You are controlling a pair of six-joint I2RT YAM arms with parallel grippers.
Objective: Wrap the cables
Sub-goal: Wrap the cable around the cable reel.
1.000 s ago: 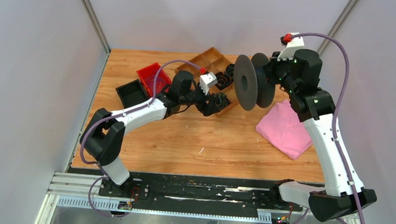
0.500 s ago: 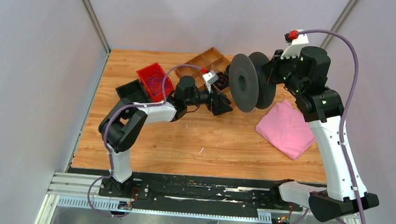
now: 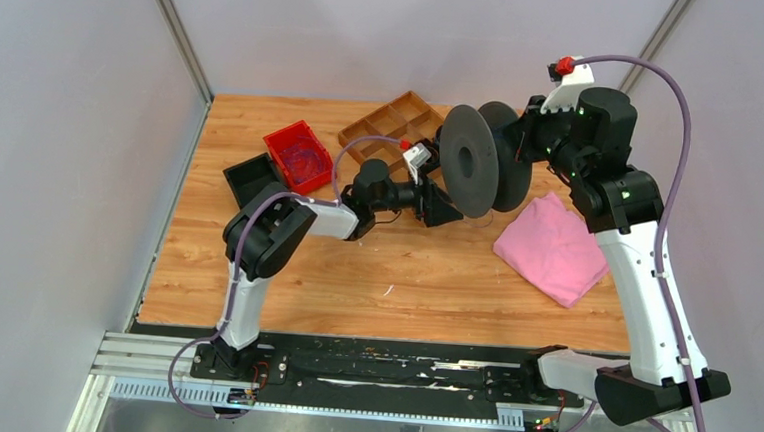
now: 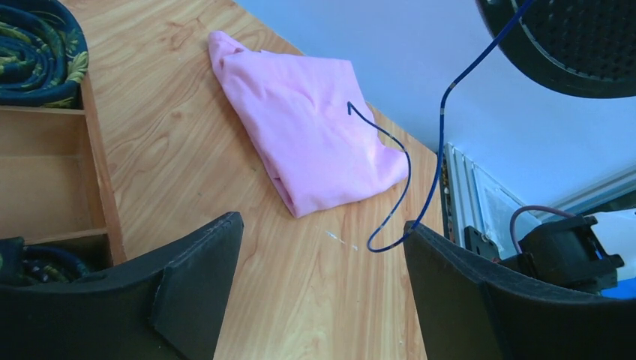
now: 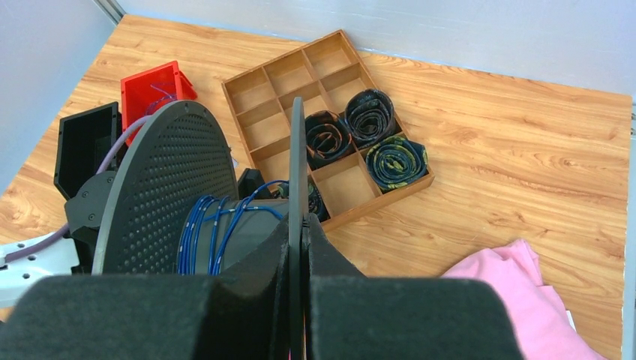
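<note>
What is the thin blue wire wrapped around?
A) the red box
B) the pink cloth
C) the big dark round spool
C: in the right wrist view the blue cable loops around the hub of the dark spool, between its two discs.

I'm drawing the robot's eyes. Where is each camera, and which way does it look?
Top external: above and behind, looking down on the table; both arms show.
Left wrist: on the left gripper, facing the pink cloth; open fingers show.
Right wrist: on the right gripper, looking down past the spool; clamped fingers show.
Both wrist views share the cable.
</note>
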